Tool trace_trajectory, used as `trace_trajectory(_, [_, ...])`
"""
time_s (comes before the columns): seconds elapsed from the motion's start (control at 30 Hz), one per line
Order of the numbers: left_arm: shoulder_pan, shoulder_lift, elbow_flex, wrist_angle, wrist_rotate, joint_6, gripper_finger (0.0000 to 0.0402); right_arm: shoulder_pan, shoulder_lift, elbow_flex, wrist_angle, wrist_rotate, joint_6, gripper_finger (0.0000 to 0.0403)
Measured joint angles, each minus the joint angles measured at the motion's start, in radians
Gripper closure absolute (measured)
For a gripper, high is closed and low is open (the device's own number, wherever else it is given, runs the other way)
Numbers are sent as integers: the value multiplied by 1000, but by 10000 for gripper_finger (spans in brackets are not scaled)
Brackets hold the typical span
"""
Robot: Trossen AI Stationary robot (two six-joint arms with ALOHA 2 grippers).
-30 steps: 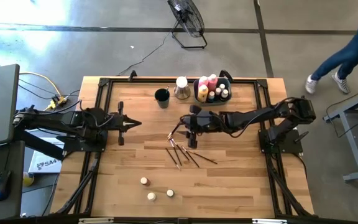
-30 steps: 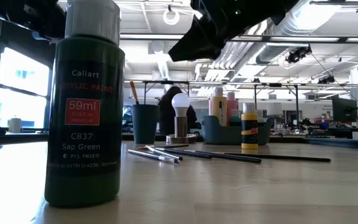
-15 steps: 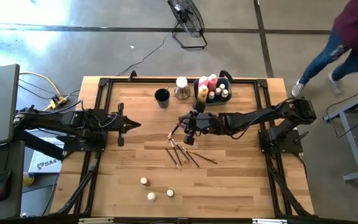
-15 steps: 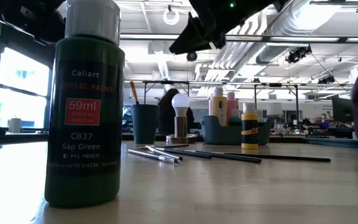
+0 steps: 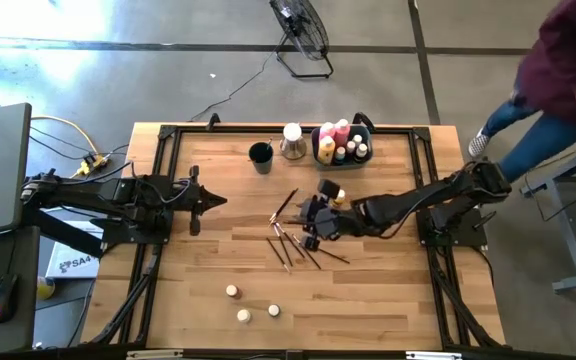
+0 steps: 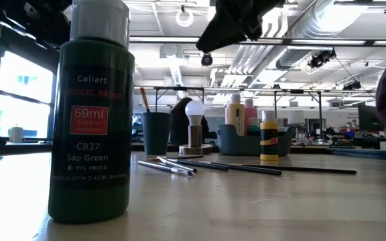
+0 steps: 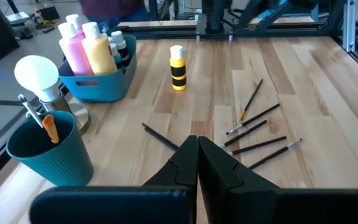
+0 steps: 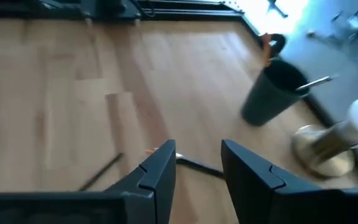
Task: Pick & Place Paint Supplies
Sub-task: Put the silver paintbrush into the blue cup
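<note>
A yellow black-striped paint bottle [image 5: 334,193] [image 7: 178,60] [image 6: 268,136] stands upright on its base in the middle of the table. Several thin dark brushes [image 5: 293,245] [image 7: 257,134] [image 6: 233,166] lie flat nearer the near edge, with one more brush [image 5: 285,204] to their left. Three white-capped pots [image 5: 243,315] sit near the near edge. My right gripper [image 5: 311,220] [image 8: 197,165] hovers open above the brushes, touching nothing. My left gripper [image 5: 215,200] [image 7: 197,163] waits shut at the table's left.
The grey-blue bin [image 5: 344,152] [image 7: 98,87] at the far edge holds pink and yellow bottles. Left of it stand a bulb-shaped object [image 5: 292,140] and a dark cup [image 5: 260,156] [image 8: 272,93]. A green bottle [image 6: 92,114] looms close in the low view. A person [image 5: 558,60] is beyond the right edge.
My right gripper has drawn back from above the yellow bottle toward the table's near edge, and now hangs over the brushes, which uncovers the bottle in the high view. The bottle and brushes have stayed put. The person at the right has walked closer.
</note>
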Motion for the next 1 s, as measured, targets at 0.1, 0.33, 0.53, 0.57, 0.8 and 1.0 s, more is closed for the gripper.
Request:
trace_trajectory(0.1, [0,0,0,-5,0,-6,396,-11,0,0,-16,-83,95,280])
trace_trajectory(0.33, [0,1,0,-33,4,-7,396,-71,9,0,-88,-191,230,288])
trace_trajectory(0.53, [0,1,0,-36,5,-7,396,-90,30,0,-61,-192,204,299])
trace_trajectory(0.57, [0,1,0,-35,5,-7,396,-88,30,0,-53,-199,196,299])
trace_trajectory(0.8, [0,1,0,-27,-46,-7,396,-66,30,0,33,-212,127,300])
trace_trajectory(1.0, [0,1,0,-27,-73,-7,396,-53,57,0,29,-210,126,300])
